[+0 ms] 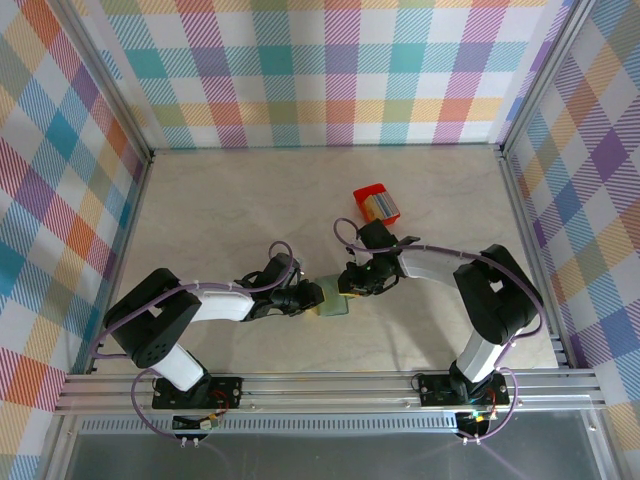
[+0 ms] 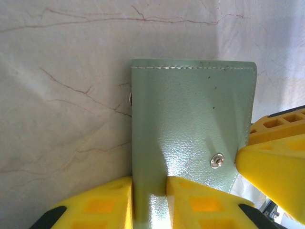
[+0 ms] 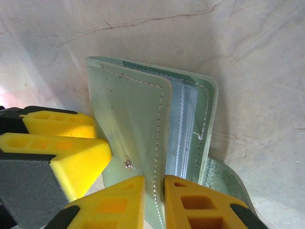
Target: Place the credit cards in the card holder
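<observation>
Card holder point(image 3: 128, 109) edge hidden inside right tool point(image 3: 153, 185).

robot lab test cell: alu frame point(image 1: 330, 383) w/ plaid backdrop walls point(image 1: 330, 70) round marble-look table point(image 1: 230, 200).

We see a small red box point(image 1: 377, 203) just right of centre in the overhead view, resting on a pale, marble-veined table point(image 1: 220, 210). Pastel plaid walls point(image 1: 330, 70) close off the top, left and right, and an aluminium rail point(image 1: 330, 385) crosses the bottom.
</observation>
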### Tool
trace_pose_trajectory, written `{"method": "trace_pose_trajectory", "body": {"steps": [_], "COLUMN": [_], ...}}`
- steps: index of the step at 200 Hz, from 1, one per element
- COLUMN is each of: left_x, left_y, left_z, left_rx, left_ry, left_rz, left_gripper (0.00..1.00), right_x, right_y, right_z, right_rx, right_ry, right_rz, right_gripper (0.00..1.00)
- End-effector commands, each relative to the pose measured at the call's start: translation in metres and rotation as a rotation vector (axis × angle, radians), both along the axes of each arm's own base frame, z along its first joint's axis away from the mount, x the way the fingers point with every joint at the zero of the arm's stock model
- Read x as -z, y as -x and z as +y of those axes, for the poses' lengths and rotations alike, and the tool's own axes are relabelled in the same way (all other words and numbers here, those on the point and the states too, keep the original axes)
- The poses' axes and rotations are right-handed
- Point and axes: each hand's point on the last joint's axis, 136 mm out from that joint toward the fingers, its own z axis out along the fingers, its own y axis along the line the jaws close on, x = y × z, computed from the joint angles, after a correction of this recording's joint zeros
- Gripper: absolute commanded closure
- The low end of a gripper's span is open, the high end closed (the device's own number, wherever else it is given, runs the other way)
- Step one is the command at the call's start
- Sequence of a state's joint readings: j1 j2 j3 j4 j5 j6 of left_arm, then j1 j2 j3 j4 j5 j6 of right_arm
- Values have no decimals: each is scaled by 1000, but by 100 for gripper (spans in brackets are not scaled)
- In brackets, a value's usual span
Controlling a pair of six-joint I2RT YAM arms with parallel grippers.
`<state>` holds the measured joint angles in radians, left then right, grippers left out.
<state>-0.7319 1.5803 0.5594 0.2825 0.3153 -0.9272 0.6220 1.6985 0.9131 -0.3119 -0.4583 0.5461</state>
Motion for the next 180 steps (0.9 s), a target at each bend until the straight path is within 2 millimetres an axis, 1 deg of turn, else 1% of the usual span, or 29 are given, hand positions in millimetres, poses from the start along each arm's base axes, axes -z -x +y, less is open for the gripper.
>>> {"method": "trace_pose_trajectory", "body": {"steps": [1,29,56,63,77,107,146,180], "left_x": [-9,-11,-15,-15,-17,-22,-32,-32], "left_y": [-5,-5,-5,-5,-5,-5,-6,-6], "left_z": [-11,-12,-14,-14,-13,-11,-7,-9], "left_rx": [21,20,26,26,26,27,29,41], "left_ry": [26,30,34,34,32,28,22,15], "left_rz": [-23,-28,-35,-35,-39,-50,-91,-85], "left_gripper": [76,76,76,76,76,74,66,65], "right_x": [-21,-21,-21,-21,-20,-18,-18,-20], "right_y": [7,7,7,8,8,8,5,2], "right_z": [20,20,19,18,16,10,-5,-19], "right_rx": [-50,-54,-55,-56,-58,-59,-27,-4], "right_ry": [-124,-129,-123,-121,-109,-65,37,127], "right_rz": [-1,-4,-15,-15,-15,-26,-33,-49], "right_gripper": [83,84,89,91,100,100,100,100]}}
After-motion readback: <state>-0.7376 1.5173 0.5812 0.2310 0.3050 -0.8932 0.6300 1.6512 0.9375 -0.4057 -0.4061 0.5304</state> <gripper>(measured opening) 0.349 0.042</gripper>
